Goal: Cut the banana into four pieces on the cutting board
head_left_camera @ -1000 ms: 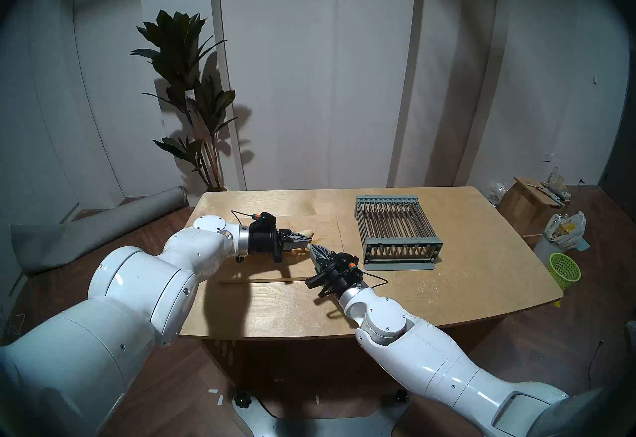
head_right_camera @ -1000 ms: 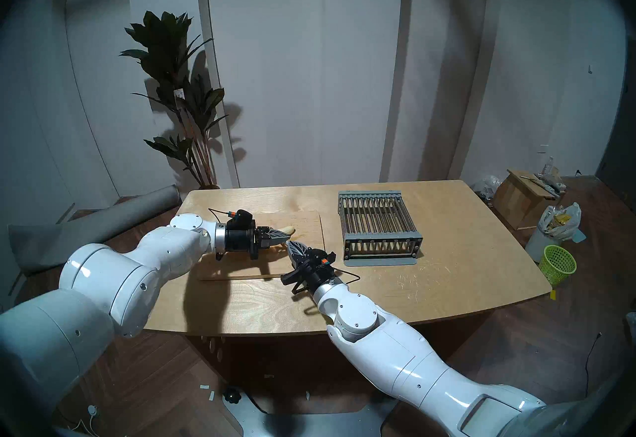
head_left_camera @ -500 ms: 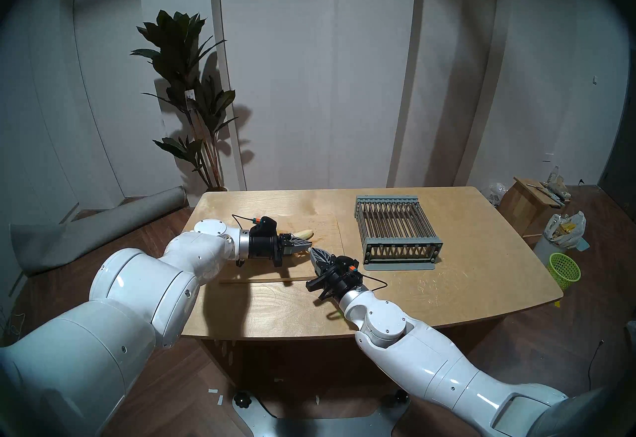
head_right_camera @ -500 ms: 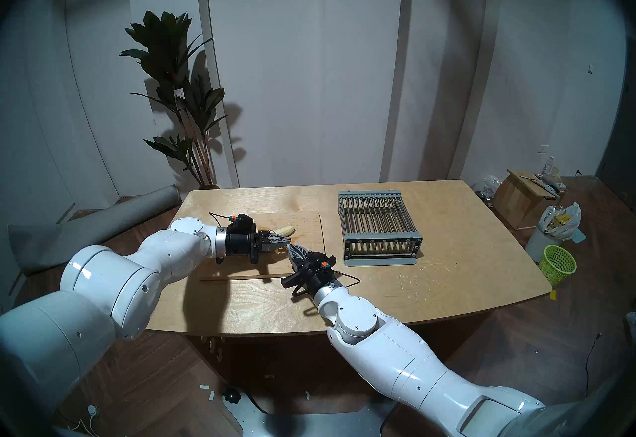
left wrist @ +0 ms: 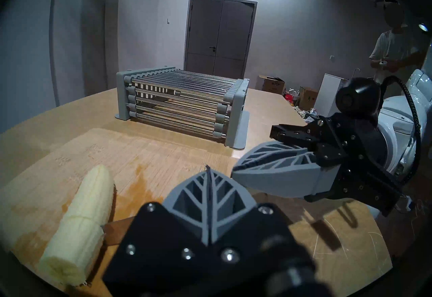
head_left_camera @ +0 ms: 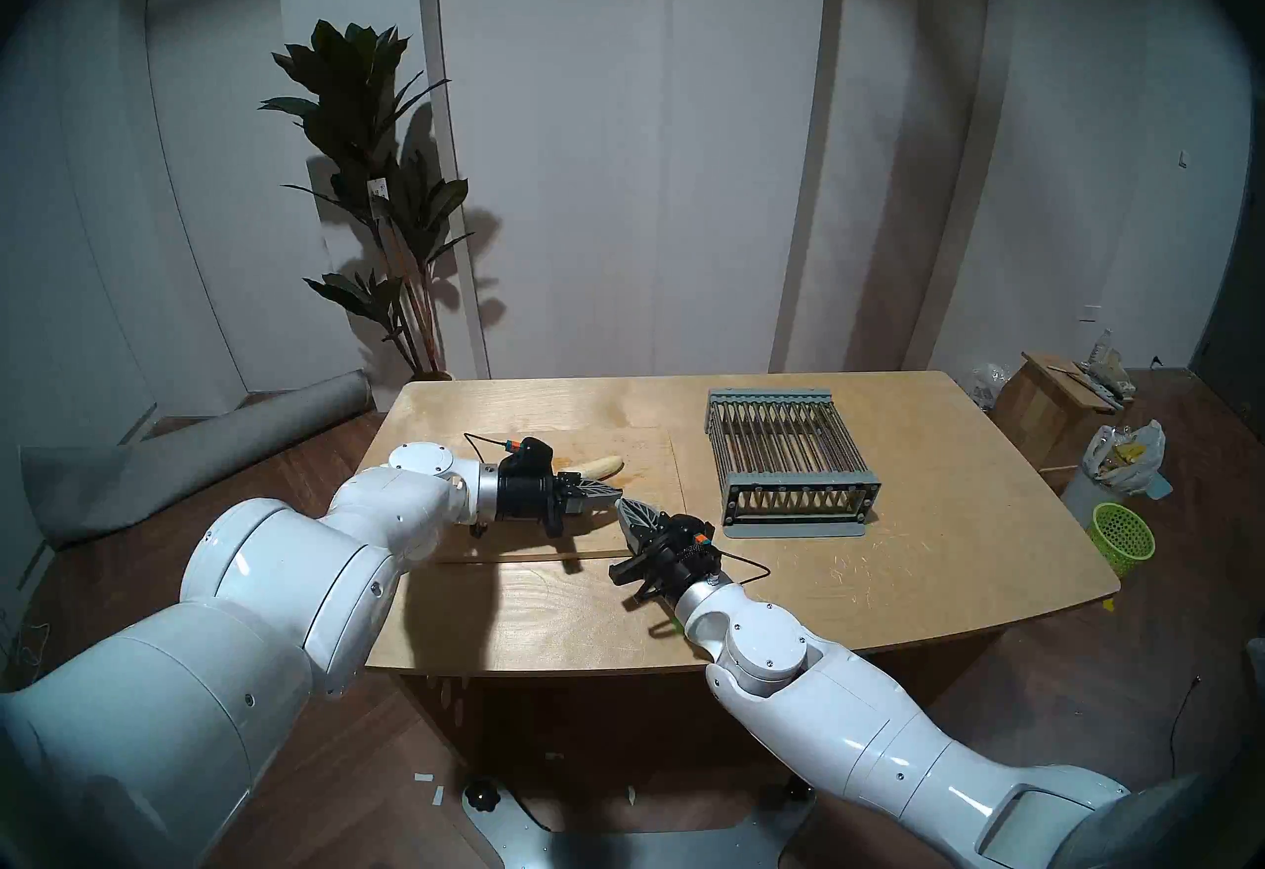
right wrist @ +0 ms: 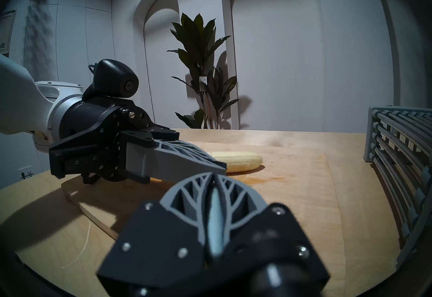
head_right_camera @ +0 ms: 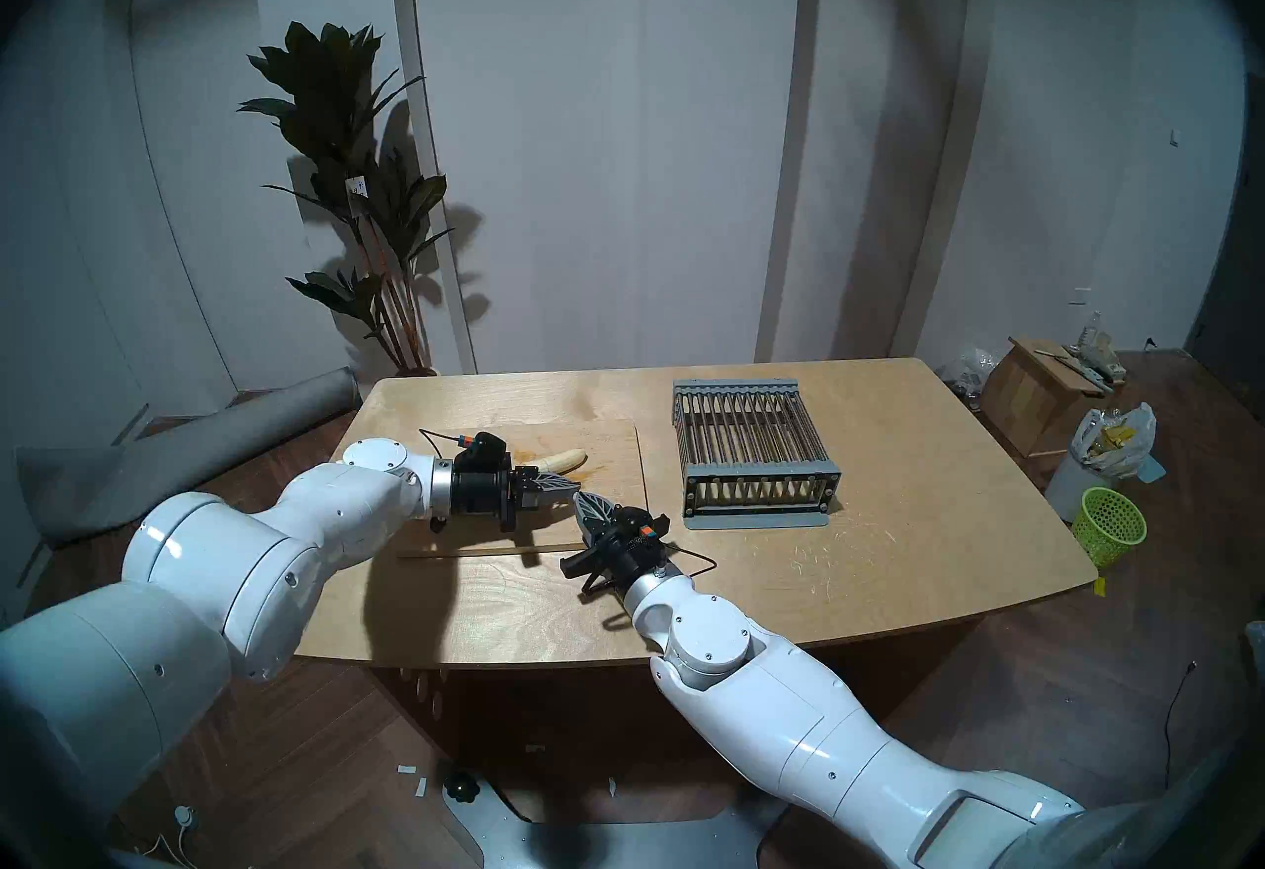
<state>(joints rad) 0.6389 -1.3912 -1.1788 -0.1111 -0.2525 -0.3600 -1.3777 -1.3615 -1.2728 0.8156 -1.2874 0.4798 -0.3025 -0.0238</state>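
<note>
The peeled banana (head_left_camera: 602,467) (head_right_camera: 563,459) lies on the light-wood cutting board (head_left_camera: 650,450) (left wrist: 163,153). In the left wrist view a cut line crosses the banana (left wrist: 86,203) near its blunt near end. My left gripper (head_left_camera: 616,494) (left wrist: 208,172) is shut, just in front of the banana and apart from it. My right gripper (head_left_camera: 620,502) (right wrist: 214,178) is shut too, its tip almost meeting the left one's over the board's right part. A pale grey strip shows between its fingers; what it is I cannot tell.
A grey roller rack (head_left_camera: 794,457) (left wrist: 182,102) stands on the table right of the board. A brown flat strip (left wrist: 114,231) runs from the banana under my left gripper. A person (left wrist: 392,50) stands beyond the table's right side, and a green basket (head_left_camera: 1122,535) sits on the floor there.
My left gripper has drawn back towards me off the banana, so most of the banana now shows. The right gripper has slipped back slightly. Both stayed shut.
</note>
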